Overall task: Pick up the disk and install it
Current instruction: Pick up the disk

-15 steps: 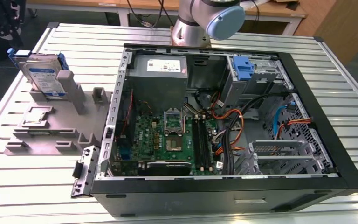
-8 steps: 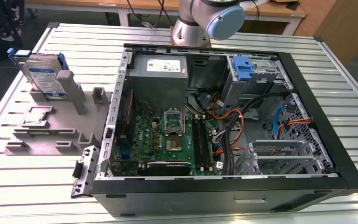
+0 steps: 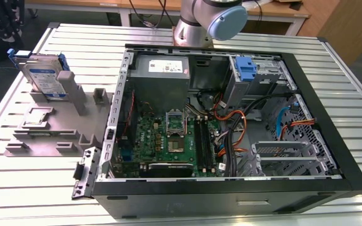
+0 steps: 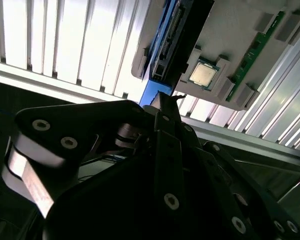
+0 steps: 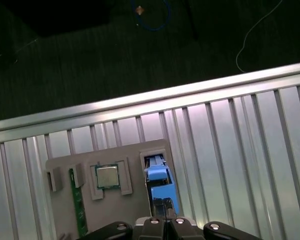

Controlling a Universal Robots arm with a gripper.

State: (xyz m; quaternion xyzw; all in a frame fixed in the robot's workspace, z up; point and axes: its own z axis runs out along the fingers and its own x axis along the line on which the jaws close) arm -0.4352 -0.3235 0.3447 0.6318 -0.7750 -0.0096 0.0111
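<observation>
Exterior view: we see the disk (image 3: 45, 77) standing on edge in the grey holder (image 3: 49, 136), beside the open computer case (image 3: 231, 190).

Second wrist view: the gripper (image 4: 164, 100) hangs over the disk (image 4: 170, 40), apart from it, its fingers seemingly clenched on nothing.

First wrist view: the gripper (image 5: 164, 207) sits in line with the disk (image 5: 160, 177). We judge that descending with the fingers closed would ram the disk's edge.

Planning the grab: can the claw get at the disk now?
Probably yes: the disk stands on edge in its holder, top bare, the claw lined up over it with nothing between.
</observation>
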